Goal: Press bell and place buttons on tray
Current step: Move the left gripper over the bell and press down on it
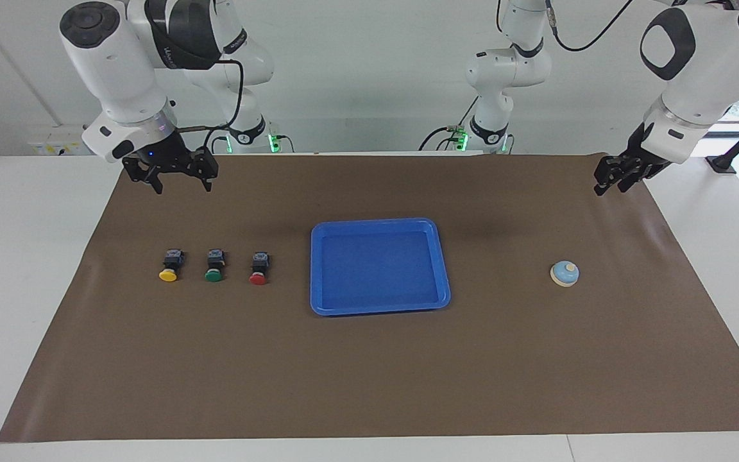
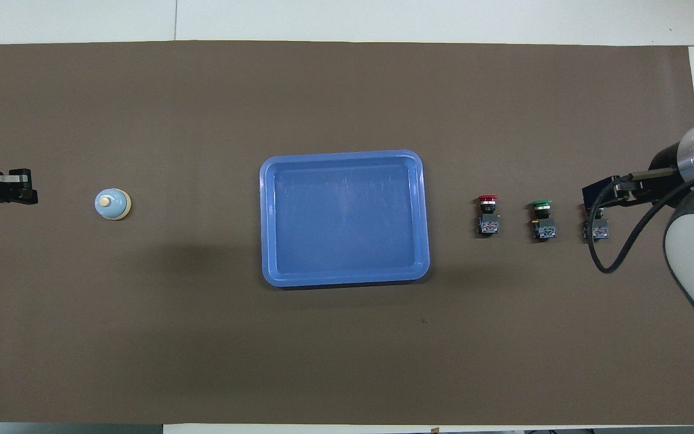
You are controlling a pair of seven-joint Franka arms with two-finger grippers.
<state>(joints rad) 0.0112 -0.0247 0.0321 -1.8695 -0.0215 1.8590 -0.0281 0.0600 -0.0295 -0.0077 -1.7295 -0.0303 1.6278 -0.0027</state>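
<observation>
At mid-height of the facing view, toward the left arm's end: bell [image 1: 564,274], small, probably light, hard glossy blue dome on a cream rim; best pressed straight down on the knob, not gripped. Toward the right arm's end, in a row: yellow button [image 1: 170,265], green button [image 1: 214,265], red button [image 1: 258,268], likely light and rigid; take across the blocky black body, under the slick cap. Mid-frame: tray [image 1: 376,222], smooth blue plastic. Upper corners: left gripper [image 1: 612,181], fingertips pressed together, holding nothing; right gripper [image 1: 177,183], spread, waiting.

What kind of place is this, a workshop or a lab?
Most likely a robotics lab: two white arms over a table with a brown mat, where a blue tray, a small bell and three push buttons sit in staged order.
</observation>
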